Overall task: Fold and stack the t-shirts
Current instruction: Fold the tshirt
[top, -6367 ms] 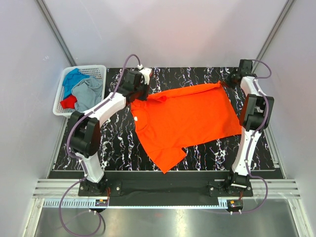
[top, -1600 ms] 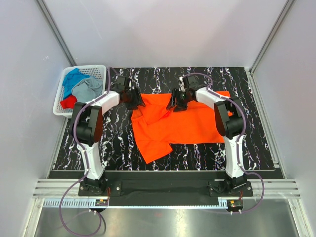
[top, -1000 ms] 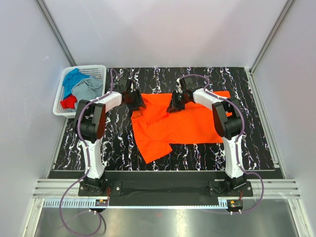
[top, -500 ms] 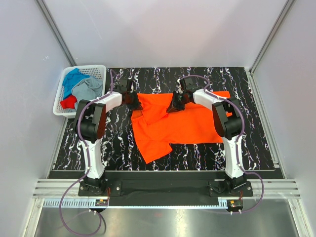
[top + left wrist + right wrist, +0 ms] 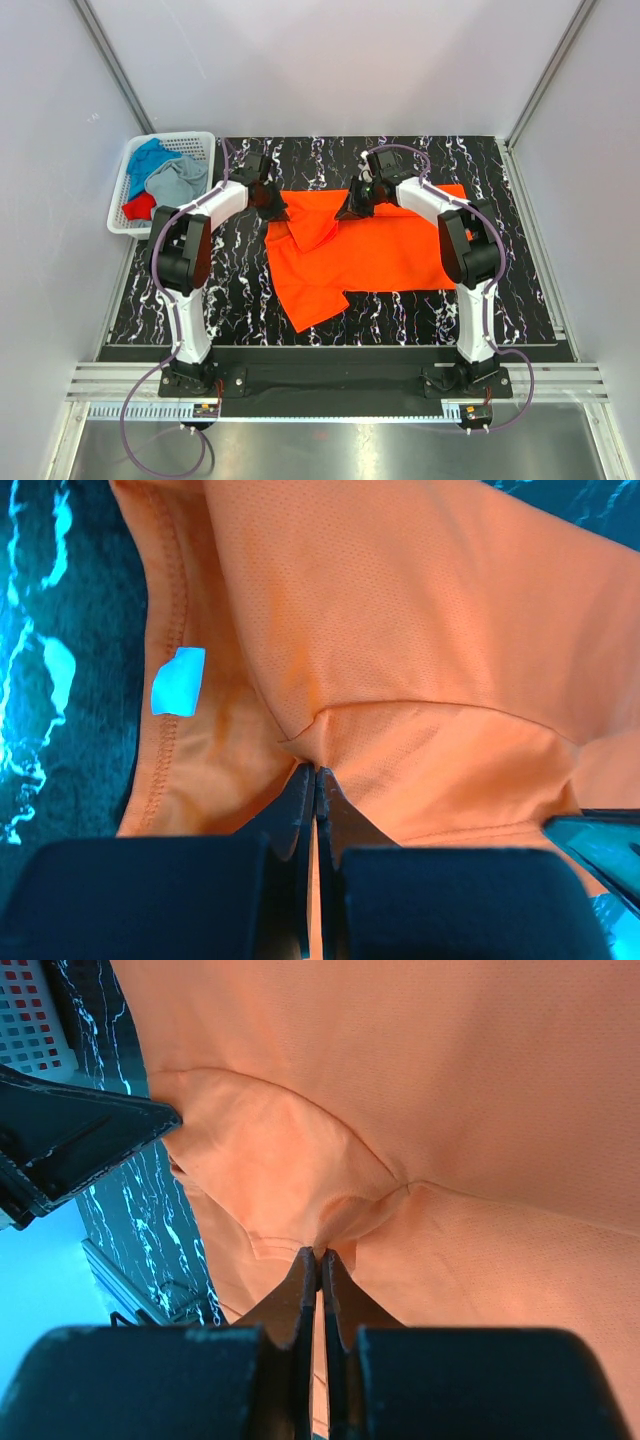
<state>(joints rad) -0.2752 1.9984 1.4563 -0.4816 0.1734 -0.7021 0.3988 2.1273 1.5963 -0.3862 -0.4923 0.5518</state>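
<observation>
The orange t-shirt [image 5: 380, 245] lies partly folded on the black marbled table [image 5: 230, 290], a sleeve trailing toward the near edge. My left gripper [image 5: 272, 208] is shut on a pinch of its folded-over sleeve. In the left wrist view the cloth [image 5: 420, 610] puckers at the gripper [image 5: 316, 770], with the white neck label [image 5: 177, 681] to the left. My right gripper [image 5: 350, 208] is shut on the folded-over sleeve further right. In the right wrist view the fabric [image 5: 480, 1090] bunches at the gripper [image 5: 320, 1253]. More t-shirts, blue [image 5: 150, 160], grey [image 5: 178, 185] and red [image 5: 138, 207], sit in the basket.
The white lattice basket [image 5: 127, 226] stands off the table's far-left corner, and a corner of it [image 5: 40, 1020] shows in the right wrist view. Grey walls close in the back and both sides. Both arm bases are bolted at the near edge.
Both grippers have closed on the orange shirt's folded-over sleeve. The cloth between them has drawn up into a small fold, and the left gripper has edged slightly toward the near edge.
</observation>
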